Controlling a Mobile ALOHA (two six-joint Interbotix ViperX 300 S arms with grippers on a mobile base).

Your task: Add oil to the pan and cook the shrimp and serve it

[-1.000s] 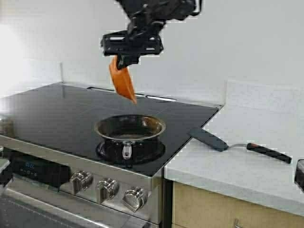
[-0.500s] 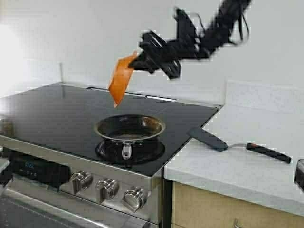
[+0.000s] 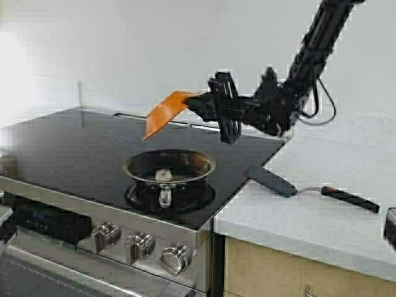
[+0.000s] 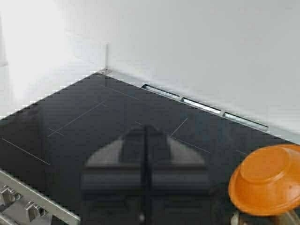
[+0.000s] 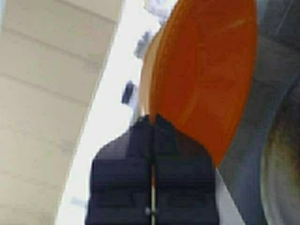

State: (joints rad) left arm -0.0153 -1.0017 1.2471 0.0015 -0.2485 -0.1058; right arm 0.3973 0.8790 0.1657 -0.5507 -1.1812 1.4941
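**Clearing the emptied bowl away from the pan**

You are holding the right gripper point(image 3: 197, 105) clenched on the rim of the shallow orange plastic bowl point(image 3: 164, 113), which is hanging tipped, mouth down. Below and ahead of those jaws, the small curled pale shrimp point(image 3: 163, 175) is lying inside the round steel pan point(image 3: 169, 166) on the black glass stovetop point(image 3: 68, 148). Keep the grip firm and carry the bowl high over the pan's rim. The long black-handled spatula point(image 3: 309, 189) is waiting on the white counter point(image 3: 322, 216), beneath your arm. Your left gripper point(image 4: 145, 154) is hovering pressed shut, empty, over the stovetop.
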